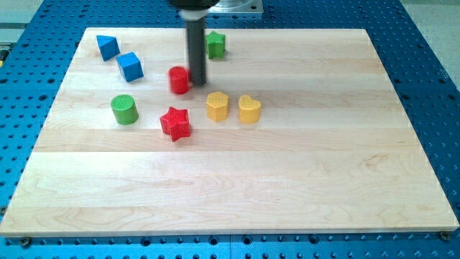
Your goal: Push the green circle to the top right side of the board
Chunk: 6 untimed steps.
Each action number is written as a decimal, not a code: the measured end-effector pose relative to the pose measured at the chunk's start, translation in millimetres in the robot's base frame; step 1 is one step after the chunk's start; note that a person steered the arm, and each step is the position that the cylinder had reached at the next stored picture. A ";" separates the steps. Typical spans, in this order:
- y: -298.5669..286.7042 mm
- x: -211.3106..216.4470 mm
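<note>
My tip [198, 80] rests on the wooden board [287, 180], and I have no gripper to spread or press together, only a straight dark rod that comes down from the view's top. I take the red cylinder [179, 80] as my landmark: my tip stands just to its right, touching it or nearly so; I cannot tell which. Up and to the right of the red cylinder, beyond my rod, sits a green star [215, 44]. Below and to its right lie a yellow hexagon [217, 106] and, further right, a yellow heart [249, 109]. Just below the red cylinder is a red star [175, 123]. The green circle [124, 109] lies down and to its left, well apart from my tip. Up and left of the red cylinder are a blue cube [130, 66] and, further, a blue triangle [108, 47].
</note>
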State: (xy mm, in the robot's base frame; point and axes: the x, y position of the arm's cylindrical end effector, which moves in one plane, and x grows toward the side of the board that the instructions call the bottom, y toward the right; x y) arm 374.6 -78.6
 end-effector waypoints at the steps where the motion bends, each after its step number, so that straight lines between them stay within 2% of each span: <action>1: 26.3 13.3; 2: -7.6 65.4; 4: -155.7 74.5; 5: -139.4 42.7; 6: -79.4 33.4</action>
State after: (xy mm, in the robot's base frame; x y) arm 408.0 -158.1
